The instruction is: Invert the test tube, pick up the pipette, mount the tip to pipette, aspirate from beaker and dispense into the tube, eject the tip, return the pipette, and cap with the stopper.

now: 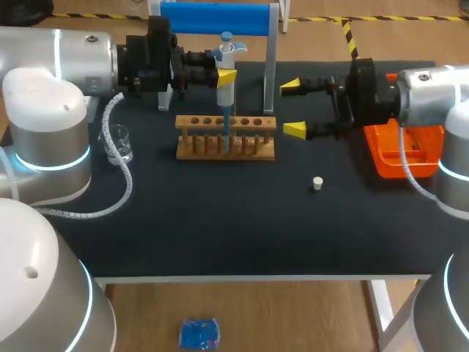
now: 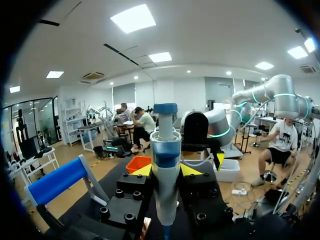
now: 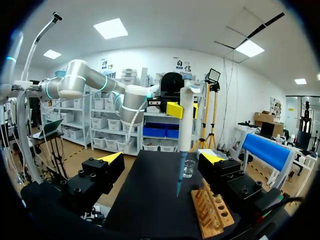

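One pipette (image 1: 226, 53), clamped upright in the left gripper (image 1: 222, 76), points its blue tip (image 1: 226, 126) down in mid-air, clear of the single wooden rack (image 1: 258, 151) and not dispensing; the tube itself cannot be made out. The right gripper (image 1: 293, 108) hangs spread-fingered just beside the rack's end. It likely comes in to the held pipette next; one beaker (image 1: 119, 144), one stopper (image 1: 317, 183) and one orange tip box (image 1: 398, 152) stand apart.

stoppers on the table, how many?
1. The stopper sits alone on the black table, nearer the camera than the wooden rack, past its right end. None seen elsewhere.
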`<state>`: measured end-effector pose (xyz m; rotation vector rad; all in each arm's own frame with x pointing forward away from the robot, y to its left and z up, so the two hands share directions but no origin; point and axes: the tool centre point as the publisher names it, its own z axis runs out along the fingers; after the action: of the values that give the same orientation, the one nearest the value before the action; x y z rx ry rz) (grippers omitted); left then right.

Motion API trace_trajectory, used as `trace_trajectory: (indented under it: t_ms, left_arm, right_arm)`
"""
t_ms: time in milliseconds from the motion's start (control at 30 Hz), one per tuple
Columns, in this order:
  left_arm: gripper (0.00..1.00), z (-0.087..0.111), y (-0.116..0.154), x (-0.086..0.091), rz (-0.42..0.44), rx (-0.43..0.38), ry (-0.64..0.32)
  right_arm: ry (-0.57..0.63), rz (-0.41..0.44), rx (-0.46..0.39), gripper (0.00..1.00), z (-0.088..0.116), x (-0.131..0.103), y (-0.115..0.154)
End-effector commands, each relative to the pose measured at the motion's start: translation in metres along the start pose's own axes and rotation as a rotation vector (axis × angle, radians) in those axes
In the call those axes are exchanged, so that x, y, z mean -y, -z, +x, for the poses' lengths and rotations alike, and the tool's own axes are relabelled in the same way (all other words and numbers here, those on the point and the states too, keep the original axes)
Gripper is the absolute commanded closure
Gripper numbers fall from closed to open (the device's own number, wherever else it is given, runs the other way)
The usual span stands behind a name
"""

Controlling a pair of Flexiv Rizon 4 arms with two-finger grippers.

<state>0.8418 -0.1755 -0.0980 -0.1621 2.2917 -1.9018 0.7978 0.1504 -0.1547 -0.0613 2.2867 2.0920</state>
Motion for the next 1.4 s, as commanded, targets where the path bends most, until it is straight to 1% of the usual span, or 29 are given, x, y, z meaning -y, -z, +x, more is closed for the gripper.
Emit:
trace_trajectory:
  t_ms: [33,267,367,567,667,800,1100,1400]
  left_arm:
    - [1.00,0.000,-0.001,0.000,0.003,0.003,-0.001]
    - [1.00,0.000,-0.001,0.000,0.003,0.003,-0.001]
    - [1.00,0.000,-0.001,0.000,0.003,0.003,-0.001]
    - [1.00,0.000,-0.001,0.000,0.003,0.003,-0.001]
    - [1.00,0.000,-0.001,0.000,0.003,0.003,-0.001]
    - [1.00,0.000,-0.001,0.000,0.003,0.003,-0.001]
    - [1.00,0.000,-0.001,0.000,0.003,0.003,-0.001]
    - [1.00,0.000,-0.001,0.000,0.003,0.003,-0.001]
  right_arm:
    - [-0.005,-0.011,0.000,0.00,-0.012,0.003,-0.027]
    - [-0.020,-0.037,0.007,0.00,-0.023,0.002,-0.050]
    - [-0.046,-0.042,0.015,0.00,-0.028,0.001,-0.058]
    - [-0.106,-0.022,0.034,0.00,-0.038,-0.005,-0.073]
    - [-0.116,-0.015,0.039,0.00,-0.040,-0.007,-0.077]
    - [-0.108,-0.016,0.047,0.00,-0.044,-0.011,-0.083]
    - [-0.087,-0.036,0.013,0.00,-0.045,-0.015,-0.096]
    - [-0.067,-0.046,0.018,0.00,-0.048,-0.018,-0.106]
